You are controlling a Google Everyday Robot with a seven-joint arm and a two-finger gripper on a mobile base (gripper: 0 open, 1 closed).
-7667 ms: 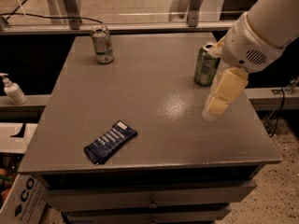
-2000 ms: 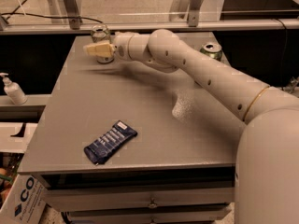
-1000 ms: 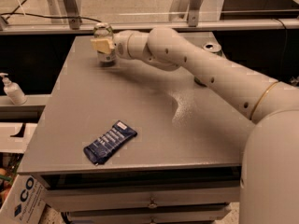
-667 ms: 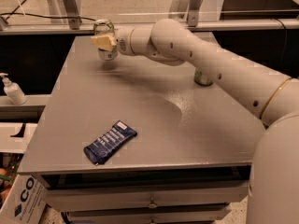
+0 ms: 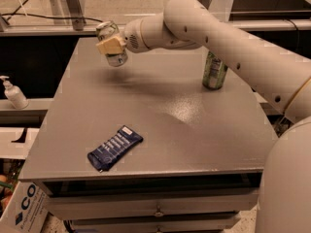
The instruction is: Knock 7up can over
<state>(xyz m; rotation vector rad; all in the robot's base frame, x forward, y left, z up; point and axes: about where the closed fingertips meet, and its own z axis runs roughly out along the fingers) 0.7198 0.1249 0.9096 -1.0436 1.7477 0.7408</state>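
The 7up can (image 5: 115, 57) is at the far left of the grey table (image 5: 160, 106), whitish-silver with a silver top. It is tilted, its top leaning left. My gripper (image 5: 112, 44) comes in from the right at the end of the white arm (image 5: 204, 25) and is shut on the can. One tan finger (image 5: 110, 46) lies across the can's front. The other finger is hidden behind the can. I cannot tell whether the can's base touches the table.
A darker all-green can (image 5: 215, 71) stands upright at the right side, under the arm. A blue snack packet (image 5: 115, 147) lies near the front left. A soap bottle (image 5: 13, 93) and a cardboard box (image 5: 26, 208) are left of the table.
The gripper reached the 7up can at the far left and closed on it. The can, upright before, now leans. The arm still hides the top of the green can.
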